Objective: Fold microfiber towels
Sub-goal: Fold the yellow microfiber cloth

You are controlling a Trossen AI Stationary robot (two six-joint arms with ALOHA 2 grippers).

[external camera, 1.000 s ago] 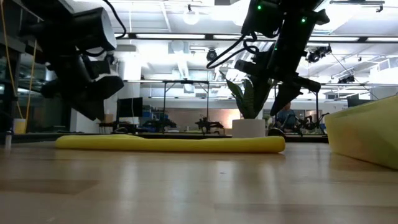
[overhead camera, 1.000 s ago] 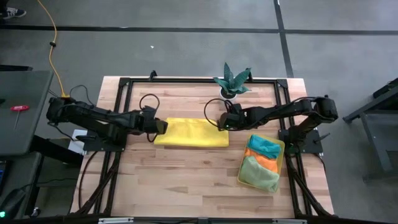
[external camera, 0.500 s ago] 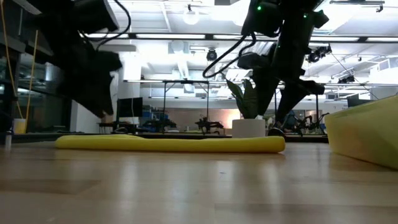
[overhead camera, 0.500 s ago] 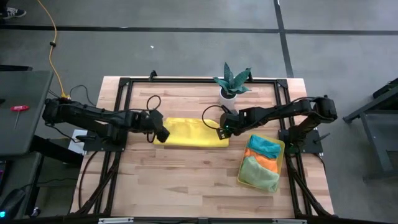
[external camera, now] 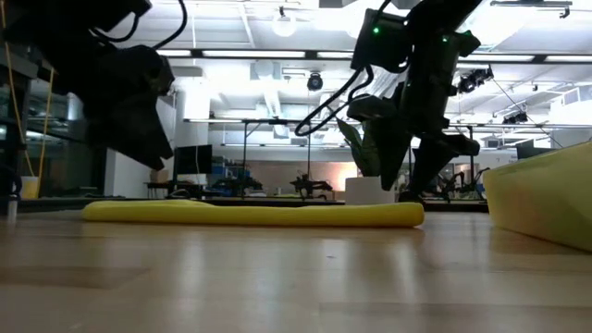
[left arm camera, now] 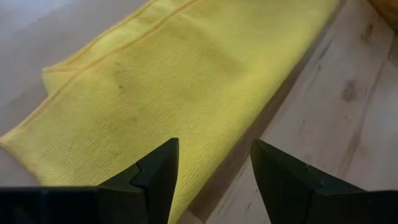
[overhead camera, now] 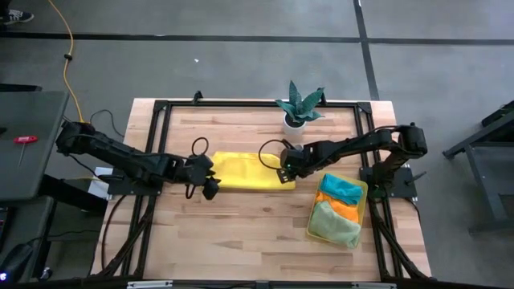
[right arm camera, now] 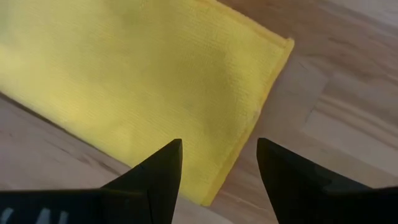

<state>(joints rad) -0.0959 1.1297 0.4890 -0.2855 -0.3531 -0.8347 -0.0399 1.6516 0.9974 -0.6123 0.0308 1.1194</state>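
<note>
A yellow microfiber towel (overhead camera: 245,170), folded into a long strip, lies flat on the wooden table's middle. My left gripper (overhead camera: 210,188) hangs open over the strip's near left corner; in the left wrist view its fingers (left arm camera: 214,180) straddle the towel's (left arm camera: 155,81) near edge from above. My right gripper (overhead camera: 283,172) is open just over the strip's right end, and its wrist view shows the fingers (right arm camera: 219,177) above the towel's (right arm camera: 137,81) near right corner. Teal (overhead camera: 341,189), orange (overhead camera: 344,207) and pale green (overhead camera: 336,225) towels lie in a yellow tray (overhead camera: 365,193).
A small spiky plant in a white pot (overhead camera: 299,108) stands just behind the towel's right end. The tray sits at the near right, close to my right arm. A black frame (overhead camera: 161,108) rims the table. Bare wood lies in front of the towel.
My left gripper has drawn off the towel's left end toward the table's near edge and turned. My right gripper has sunk a little toward the towel's right end, shifting toward the near edge. The towel lies as before.
</note>
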